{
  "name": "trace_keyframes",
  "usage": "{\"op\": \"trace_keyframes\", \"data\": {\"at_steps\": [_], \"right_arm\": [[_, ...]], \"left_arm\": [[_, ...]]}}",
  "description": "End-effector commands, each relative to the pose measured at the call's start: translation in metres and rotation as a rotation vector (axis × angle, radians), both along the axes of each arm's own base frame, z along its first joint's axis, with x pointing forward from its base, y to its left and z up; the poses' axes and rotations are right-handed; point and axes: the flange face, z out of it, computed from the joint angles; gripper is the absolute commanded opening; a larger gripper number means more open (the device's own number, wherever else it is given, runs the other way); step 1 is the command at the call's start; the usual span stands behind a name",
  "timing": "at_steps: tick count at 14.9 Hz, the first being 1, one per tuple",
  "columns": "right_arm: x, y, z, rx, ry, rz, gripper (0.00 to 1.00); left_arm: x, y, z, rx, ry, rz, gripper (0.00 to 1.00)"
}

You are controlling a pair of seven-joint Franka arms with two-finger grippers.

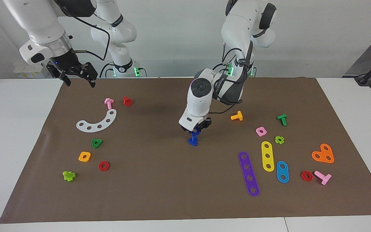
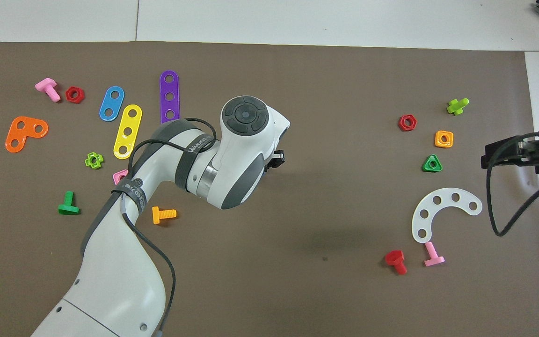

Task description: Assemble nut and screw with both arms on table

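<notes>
A dark-blue screw (image 1: 193, 139) stands upright on the brown mat (image 1: 159, 180) of the table, in its middle. Its wide lower end rests on the mat. I cannot tell the dark-blue nut apart from it, and no such nut shows elsewhere. My left gripper (image 1: 197, 129) points straight down, shut on the upper end of the blue piece. In the overhead view the left arm's wrist hides the blue piece, and only a finger (image 2: 276, 160) shows. My right gripper (image 1: 77, 77) is open and empty, raised over the mat's edge at the right arm's end, and it also shows in the overhead view (image 2: 508, 155).
Toward the left arm's end lie an orange screw (image 1: 237, 116), a green screw (image 1: 282, 119), a pink square nut (image 1: 261, 131) and purple (image 1: 248, 173), yellow (image 1: 267, 156) and blue (image 1: 282, 171) strips. Toward the right arm's end lie a white curved strip (image 1: 98, 122), an orange square nut (image 1: 84, 156) and other small parts.
</notes>
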Motion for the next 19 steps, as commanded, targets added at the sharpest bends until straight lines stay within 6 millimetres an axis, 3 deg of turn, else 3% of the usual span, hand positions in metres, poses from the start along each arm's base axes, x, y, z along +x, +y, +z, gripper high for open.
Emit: {"op": "trace_keyframes", "data": {"at_steps": [1, 4, 8, 12, 19], "right_arm": [[-0.006, -0.001, 0.001, 0.013, 0.008, 0.021, 1.0], [-0.006, -0.001, 0.001, 0.013, 0.006, 0.02, 1.0], [-0.006, -0.001, 0.001, 0.013, 0.008, 0.021, 1.0], [-0.006, -0.001, 0.001, 0.013, 0.006, 0.02, 1.0], [-0.006, -0.001, 0.001, 0.013, 0.006, 0.02, 1.0]], "left_arm": [[0.014, 0.0, 0.01, -0.012, -0.003, 0.044, 0.07], [0.031, 0.012, 0.024, -0.034, -0.018, 0.077, 0.07], [0.039, 0.009, 0.019, -0.067, -0.077, 0.081, 0.07], [0.032, 0.009, -0.001, -0.058, -0.074, 0.076, 0.06], [0.019, 0.006, -0.005, -0.033, -0.02, 0.065, 0.06]]}}
